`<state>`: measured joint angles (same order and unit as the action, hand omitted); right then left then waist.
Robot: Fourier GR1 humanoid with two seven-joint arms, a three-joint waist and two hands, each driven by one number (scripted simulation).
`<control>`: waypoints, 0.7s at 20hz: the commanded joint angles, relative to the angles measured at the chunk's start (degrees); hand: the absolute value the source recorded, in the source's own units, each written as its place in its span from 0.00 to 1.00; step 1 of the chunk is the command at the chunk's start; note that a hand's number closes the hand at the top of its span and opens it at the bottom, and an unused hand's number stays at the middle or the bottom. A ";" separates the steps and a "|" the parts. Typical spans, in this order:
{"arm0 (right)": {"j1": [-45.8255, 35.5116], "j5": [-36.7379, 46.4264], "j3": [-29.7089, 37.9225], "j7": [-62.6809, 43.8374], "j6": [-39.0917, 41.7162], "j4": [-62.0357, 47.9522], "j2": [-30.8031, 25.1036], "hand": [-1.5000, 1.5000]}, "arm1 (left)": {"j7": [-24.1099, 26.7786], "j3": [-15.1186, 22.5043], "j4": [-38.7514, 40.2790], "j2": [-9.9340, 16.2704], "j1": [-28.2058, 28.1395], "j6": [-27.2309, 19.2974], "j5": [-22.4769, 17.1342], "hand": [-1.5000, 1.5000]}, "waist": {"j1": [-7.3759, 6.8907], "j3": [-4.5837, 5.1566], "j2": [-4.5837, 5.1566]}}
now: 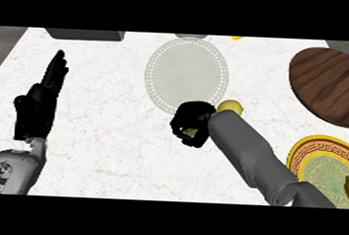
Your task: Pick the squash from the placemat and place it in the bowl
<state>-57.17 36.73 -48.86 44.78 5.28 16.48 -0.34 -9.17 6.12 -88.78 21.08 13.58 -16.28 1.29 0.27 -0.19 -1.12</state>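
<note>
So we have the squash (231, 107) clenched in our right hand (191, 123) at the placemat's (185, 73) near edge; carrying it to the bowl (330, 87) remains.

The right hand (192, 122) curls round the squash (231, 107) and hides most of it; only a yellow end shows behind the wrist and a sliver between the fingers. The wooden bowl (328, 86) is cut off by the right edge, as is the gold-rimmed plate (307, 155), and what lies on that plate is too cropped to tell. A dark grey object (86, 34) and a small yellow thing (236, 37) are cut at the top.
</note>
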 commanded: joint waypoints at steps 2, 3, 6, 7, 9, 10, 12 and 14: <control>12.69 -3.76 4.03 -7.66 -4.60 -2.59 -5.83 1.00 | -1.05 -2.41 0.61 0.87 -3.72 -1.54 -0.29 0.50 | 6.81 0.29 -1.66; 13.69 -4.30 4.46 -8.88 -6.11 -0.46 -4.71 1.00 | -0.89 -2.79 0.58 1.37 -3.46 -1.76 0.14 0.50 | 7.11 0.32 -1.89; 17.25 -6.70 6.56 -7.78 -8.73 5.05 -7.17 1.00 | -0.93 -3.77 0.64 2.27 -5.18 -1.41 -0.26 0.50 | 8.04 0.40 -2.29; 19.29 -7.58 6.99 -7.66 -8.35 6.29 -7.65 1.00 | 0.14 -3.46 -0.59 1.86 -6.51 -1.73 -0.10 0.50 | 7.81 0.44 -2.50; 20.72 -11.85 11.16 -6.63 -8.48 10.29 -9.90 1.00 | -0.19 -4.92 0.27 2.38 -6.34 -2.09 -0.50 0.50 | 8.91 0.44 -2.29; 21.95 -13.94 12.84 -5.95 -8.49 12.70 -9.82 1.00 | -0.03 -4.59 -0.36 2.03 -7.17 -2.42 -0.27 0.50 | 9.16 0.43 -2.58; 23.02 -16.62 15.88 -4.18 -9.26 17.12 -13.79 1.00 | 0.59 -4.87 -0.79 2.75 -7.99 -1.75 -0.40 0.50 | 9.34 0.46 -2.48; 25.90 -18.85 17.57 -5.26 -9.47 20.34 -14.14 1.00 | -0.19 -5.97 -0.98 3.57 -7.50 -1.49 -0.99 0.50 | 10.15 0.50 -2.61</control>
<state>-36.08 21.56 -34.81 40.25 -3.26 32.16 -10.74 -9.16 1.29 -89.26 23.71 6.69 -17.90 0.64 8.97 0.05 -4.12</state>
